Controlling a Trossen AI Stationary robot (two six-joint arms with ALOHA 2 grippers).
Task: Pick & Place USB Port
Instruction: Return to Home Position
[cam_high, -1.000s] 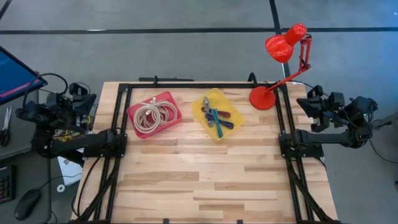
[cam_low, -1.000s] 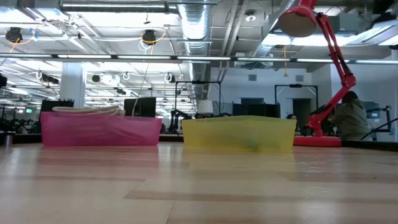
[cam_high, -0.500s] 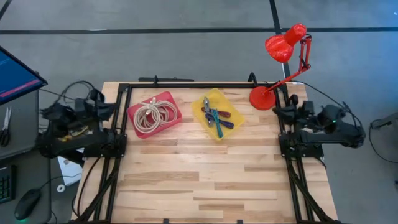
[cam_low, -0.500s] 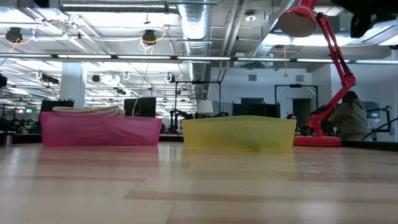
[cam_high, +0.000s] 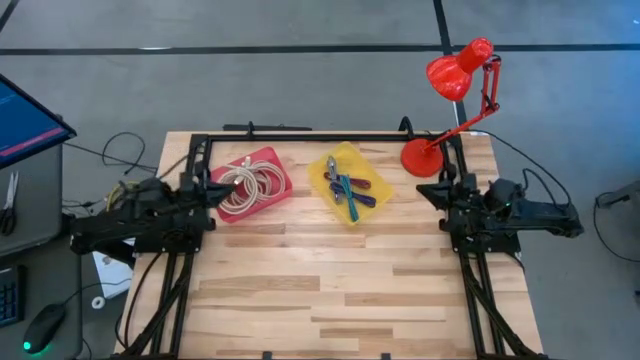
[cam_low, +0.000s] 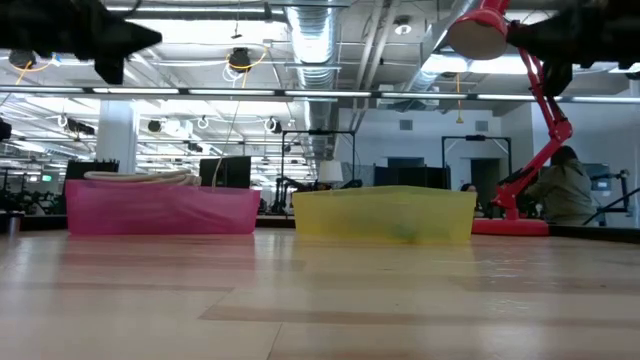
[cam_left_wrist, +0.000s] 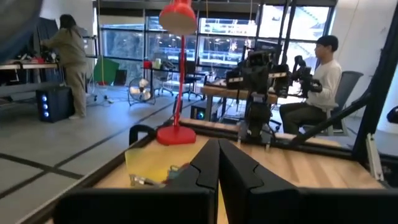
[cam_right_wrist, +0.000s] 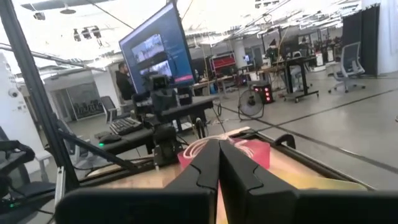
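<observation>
A pink bin (cam_high: 248, 184) holding coiled pale cables stands at the table's far left. Beside it is a yellow bin (cam_high: 350, 183) holding several small blue, purple and red items. Which of these is the USB port I cannot tell. My left gripper (cam_high: 215, 190) is shut and points level toward the table's right, above the pink bin's left edge. My right gripper (cam_high: 425, 190) is shut and points level toward the table's left, just inside the right rail. The wrist views show both pairs of fingers closed, left gripper (cam_left_wrist: 218, 162) and right gripper (cam_right_wrist: 219, 158), with nothing between them.
A red desk lamp (cam_high: 425, 157) stands at the far right corner, its head (cam_high: 450, 75) beyond the table. A black frame (cam_high: 320, 137) runs along the table's edges. The near half of the wooden table (cam_high: 330, 290) is bare. People sit and stand in the room beyond.
Both arms have swung down and inward from outside the table's left and right edges. The left gripper has come toward the pink bin. The right gripper has come toward the table's left, past the right rail. Both have stayed shut. The bins have not moved.
</observation>
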